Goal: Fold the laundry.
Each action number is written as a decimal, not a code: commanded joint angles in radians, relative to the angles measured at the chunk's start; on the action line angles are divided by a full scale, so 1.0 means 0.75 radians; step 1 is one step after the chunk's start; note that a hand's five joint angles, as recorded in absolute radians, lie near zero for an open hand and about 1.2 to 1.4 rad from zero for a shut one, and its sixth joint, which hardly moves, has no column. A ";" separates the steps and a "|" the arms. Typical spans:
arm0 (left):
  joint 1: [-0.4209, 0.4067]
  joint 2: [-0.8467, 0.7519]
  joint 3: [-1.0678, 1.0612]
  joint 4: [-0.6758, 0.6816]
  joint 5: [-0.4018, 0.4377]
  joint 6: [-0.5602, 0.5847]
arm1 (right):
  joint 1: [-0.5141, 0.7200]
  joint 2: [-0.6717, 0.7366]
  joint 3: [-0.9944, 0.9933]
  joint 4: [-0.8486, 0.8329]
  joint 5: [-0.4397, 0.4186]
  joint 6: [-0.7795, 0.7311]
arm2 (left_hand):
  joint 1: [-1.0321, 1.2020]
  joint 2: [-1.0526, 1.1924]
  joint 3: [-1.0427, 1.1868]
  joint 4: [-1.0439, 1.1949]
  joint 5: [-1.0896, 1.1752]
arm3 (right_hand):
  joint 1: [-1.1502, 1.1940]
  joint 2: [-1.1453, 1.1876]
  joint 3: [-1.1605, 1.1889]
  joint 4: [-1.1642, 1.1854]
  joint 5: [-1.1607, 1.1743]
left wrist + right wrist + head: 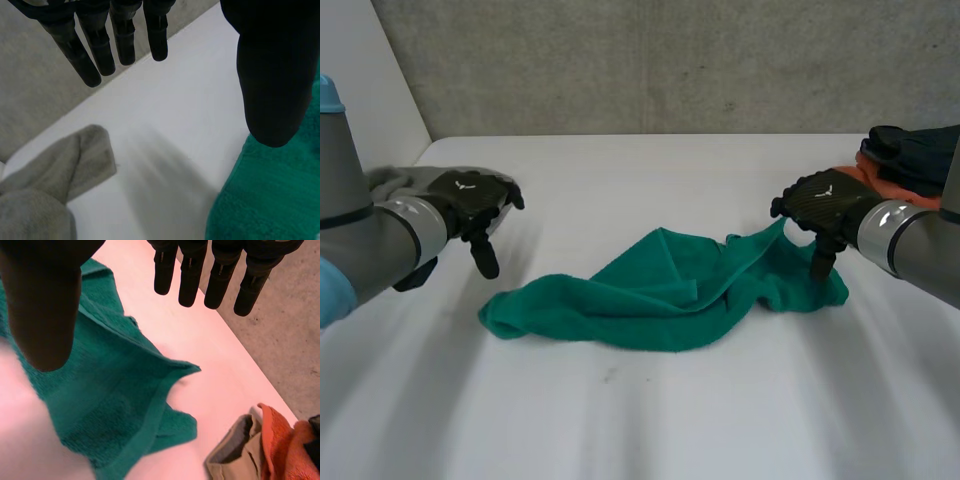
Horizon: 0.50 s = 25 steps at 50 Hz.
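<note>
Over the towel's right end: the right robot hand (pixel 820 203) hangs released, fingers (pixel 190 275) straight, thumb apart, grasping nothing. Can't tell if a fingertip touches the cloth. The green towel (pixel 660 290) lies crumpled mid-bench in a long rumpled strip with one flap folded over itself. Its hemmed corner (pixel 181 371) sits just beyond that palm.

The left robot hand (pixel 470 200) is also released, fingers straight and pointing forward and slightly down. It hangs over the bare bench (pixel 620 420) just beside the towel's left end, not touching it. A grey cloth (pixel 45 190) lies beyond the left fingertips. An orange-and-dark pile (pixel 910 160) sits behind the right arm, apart from the towel.

Judgement: the step in hand is the first grab, and no fold has started. To do it well, each robot hand should pinch a true corner, single layer, not the bunched middle. Right takes the hemmed corner, left moves in to the towel's end. Then lift and pull apart to flatten before folding. Risk: catching two layers locks in the crumple.
</note>
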State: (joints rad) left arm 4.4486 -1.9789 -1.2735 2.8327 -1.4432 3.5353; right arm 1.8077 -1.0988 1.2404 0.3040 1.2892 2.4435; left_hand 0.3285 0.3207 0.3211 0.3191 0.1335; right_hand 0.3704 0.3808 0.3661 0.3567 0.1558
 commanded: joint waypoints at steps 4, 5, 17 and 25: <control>0.080 -0.282 0.197 -0.175 0.114 -0.001 | -0.021 0.154 -0.093 -0.078 -0.107 -0.092 | 0.250 0.260 0.260 0.262 0.277 | 0.118 0.105 0.124 0.137 0.172; 0.078 -0.298 0.205 -0.189 0.116 -0.001 | -0.019 0.166 -0.101 -0.082 -0.123 -0.104 | 0.250 0.260 0.260 0.262 0.277 | 0.130 0.116 0.136 0.149 0.184; -0.002 -0.391 0.213 -0.198 0.110 0.001 | 0.005 0.330 -0.202 -0.103 -0.216 -0.192 | 0.230 0.241 0.240 0.243 0.257 | 0.248 0.234 0.253 0.266 0.301; -0.049 -0.417 0.238 -0.202 0.049 0.027 | 0.013 0.477 -0.281 -0.291 -0.218 -0.239 | 0.715 0.725 0.724 0.727 0.742 | 0.279 0.265 0.285 0.297 0.332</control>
State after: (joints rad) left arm 4.4281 -2.2848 -1.1052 2.6809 -1.3744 3.5429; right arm 1.8138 -0.8036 1.0620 0.1639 1.1255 2.2802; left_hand 0.6187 0.6000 0.5959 0.6003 0.4227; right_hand 0.4837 0.4744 0.4840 0.4921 0.3226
